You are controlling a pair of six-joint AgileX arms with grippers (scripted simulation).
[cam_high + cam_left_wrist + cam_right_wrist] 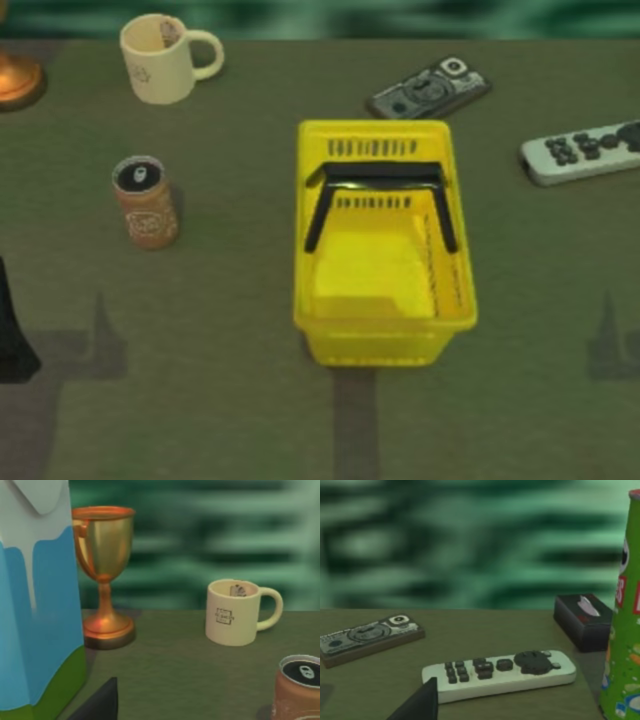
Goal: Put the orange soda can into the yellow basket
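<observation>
Risk lies in tipping: the small orange-brown soda can (146, 202) stands upright on the counter, well left of the bright yellow slotted plastic basket (383, 325), with the cream mug (160, 58) beyond it. A careless approach could topple it. Neither hand shows clearly, so I cannot tell their state.

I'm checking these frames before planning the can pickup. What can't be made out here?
- Both grippers: only a dark tip at each wrist view's lower edge; fingers unreadable.
- Orange soda can: cut off by the left wrist view's corner; whole in the top view.
- Yellow basket: floor partly hidden by its black handles.
- Green tube: cut off by the right wrist view's edge.
</observation>
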